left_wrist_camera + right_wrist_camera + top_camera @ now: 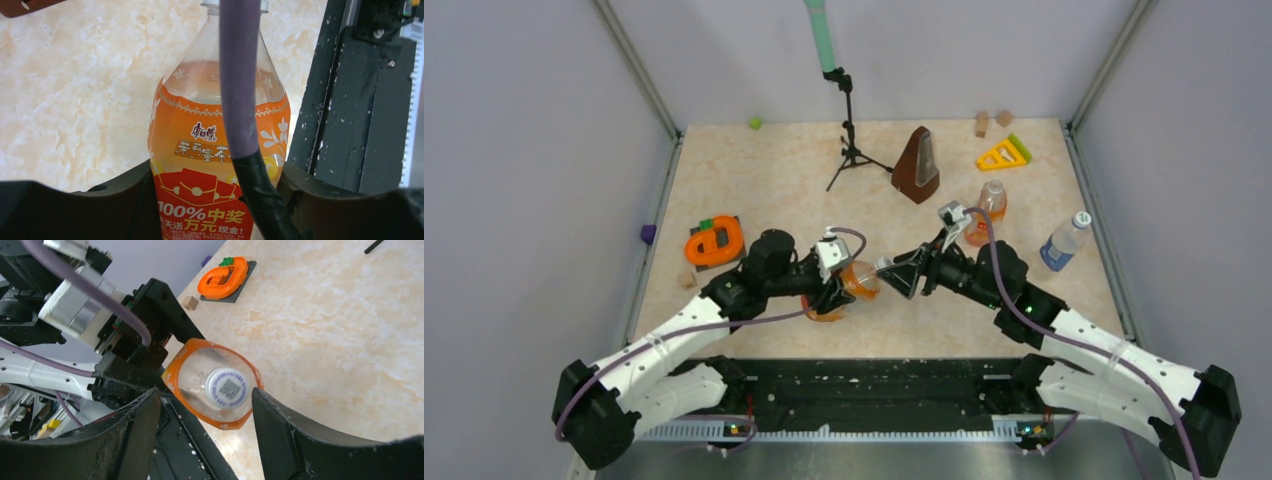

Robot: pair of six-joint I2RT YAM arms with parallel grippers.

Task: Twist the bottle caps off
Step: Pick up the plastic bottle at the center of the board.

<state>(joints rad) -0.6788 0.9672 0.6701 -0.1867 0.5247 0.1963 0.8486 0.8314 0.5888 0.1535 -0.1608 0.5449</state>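
Note:
My left gripper [832, 290] is shut on the squat orange bottle [860, 279] and holds it tipped on its side, neck toward the right arm. In the left wrist view both fingers press the labelled body [200, 150], and a purple cable crosses in front. My right gripper [887, 268] is open just off the bottle's neck. In the right wrist view the white cap [227, 387] with a printed code sits beyond the gap of the open gripper [205, 392], not touched. The slim orange bottle [990, 208] and the clear blue-label bottle [1064, 240] stand capped at the right.
A brown metronome [918, 165] and a black tripod [849, 130] stand at the back middle. An orange toy on a dark base [714, 242] lies left. A yellow triangle [1002, 155] and wooden blocks [982, 123] lie back right. The black base rail [864, 385] runs along the near edge.

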